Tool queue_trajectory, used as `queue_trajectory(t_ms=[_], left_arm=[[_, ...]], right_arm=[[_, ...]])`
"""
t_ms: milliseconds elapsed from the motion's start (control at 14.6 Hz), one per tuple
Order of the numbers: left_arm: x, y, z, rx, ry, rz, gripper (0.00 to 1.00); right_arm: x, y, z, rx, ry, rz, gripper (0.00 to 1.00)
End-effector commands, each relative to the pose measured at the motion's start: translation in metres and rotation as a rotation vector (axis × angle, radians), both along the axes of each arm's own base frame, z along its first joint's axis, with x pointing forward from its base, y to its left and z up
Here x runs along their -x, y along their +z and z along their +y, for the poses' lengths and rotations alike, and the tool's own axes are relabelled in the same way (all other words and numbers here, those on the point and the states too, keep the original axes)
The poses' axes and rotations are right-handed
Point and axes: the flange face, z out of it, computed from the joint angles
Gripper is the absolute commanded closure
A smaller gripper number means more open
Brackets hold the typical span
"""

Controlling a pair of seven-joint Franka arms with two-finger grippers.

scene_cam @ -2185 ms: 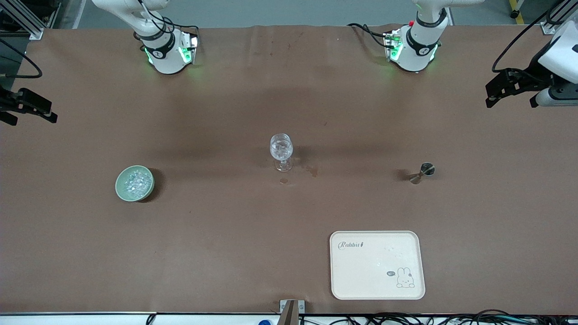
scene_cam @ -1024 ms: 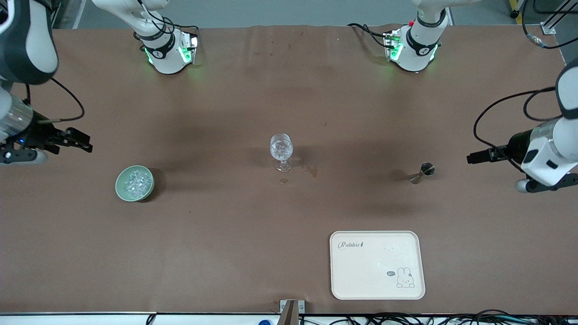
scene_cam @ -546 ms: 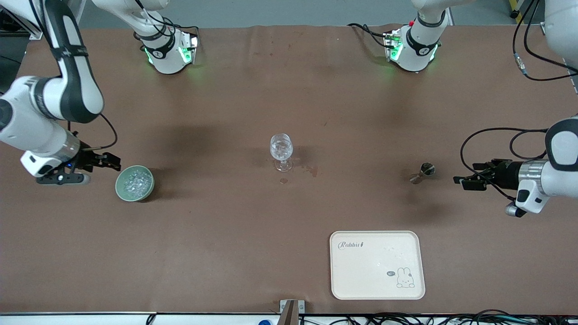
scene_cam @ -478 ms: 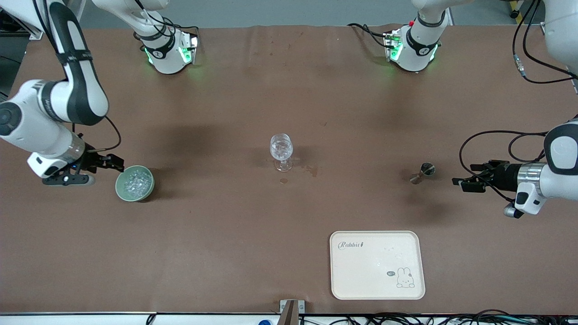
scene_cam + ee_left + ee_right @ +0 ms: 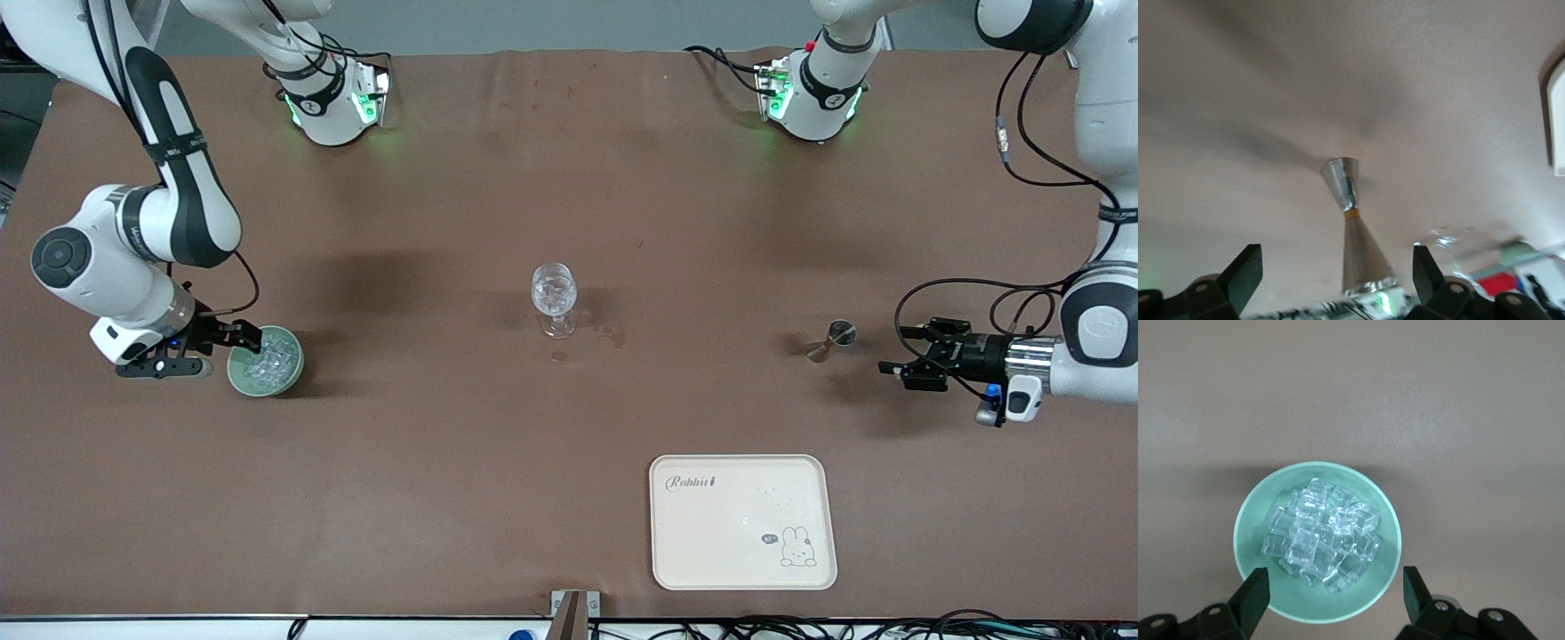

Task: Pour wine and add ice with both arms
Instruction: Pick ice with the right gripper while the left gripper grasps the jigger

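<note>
Nearest the front edge of the bench (image 5: 444, 498), toward the left arm's end: a cream rectangular tray (image 5: 743, 522) printed with a rabbit and the word "Rabbit", lying flat and bare.

Farther in, along the middle band of the bench, three things well apart. Toward the right arm's end, a pale green bowl (image 5: 266, 361) heaped with the ice (image 5: 265, 357), clear cubes piled at its centre. Right end effector (image 5: 242, 336) low at the bowl's rim on the side toward the right arm's end of the bench, fingers spread apart; seen from the right wrist, both fingertips (image 5: 1257, 590) flanked the bowl (image 5: 1253, 513) with the ice (image 5: 1321, 535) between them, nothing clamped.

At the bench's middle, a stemmed clear wine glass (image 5: 554, 298) standing upright, a few small dark stains on the bench just beside its foot.

Toward the left arm's end, a small steel double-cone jigger (image 5: 830, 340) standing upright. Left end effector (image 5: 896, 349) low over the bench near the jigger, on the side toward the left arm's end, pointing at it, fingers spread wide and clamped on nothing; in the left wrist view the jigger (image 5: 1350, 220) sat apart from both fingertips (image 5: 1245, 272).

Farthest, along the back edge, the two arms' white bases.
</note>
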Motion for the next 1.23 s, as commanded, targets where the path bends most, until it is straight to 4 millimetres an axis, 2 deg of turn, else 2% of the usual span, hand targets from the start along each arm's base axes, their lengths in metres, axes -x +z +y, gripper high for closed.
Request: queue_trajectory(t_ms=[0, 205, 614, 888, 1092, 1161], left_arm=[[0.010, -0.022, -0.011, 0.083, 0.067, 0.063, 0.05], [0.014, -0.045, -0.020, 0.137, 0.166, 0.155, 0.10], [0.023, -0.073, -0.029, 0.194, 0.241, 0.243, 0.16], [0.030, -0.087, -0.033, 0.224, 0.265, 0.274, 0.19], [0.036, -0.092, -0.036, 0.228, 0.265, 0.292, 0.27], [0.037, -0.093, -0.036, 0.230, 0.264, 0.296, 0.32]], right_arm=[[-0.002, -0.010, 0.010, 0.003, -0.021, -0.013, 0.16], [-0.003, -0.022, 0.013, 0.006, -0.045, -0.020, 0.21], [-0.004, -0.044, 0.017, 0.011, -0.038, -0.024, 0.23], [-0.003, -0.049, 0.024, 0.010, -0.039, -0.016, 0.23], [-0.003, -0.050, 0.024, 0.010, -0.041, -0.014, 0.31], [-0.002, -0.050, 0.024, 0.011, -0.042, -0.011, 0.38]])
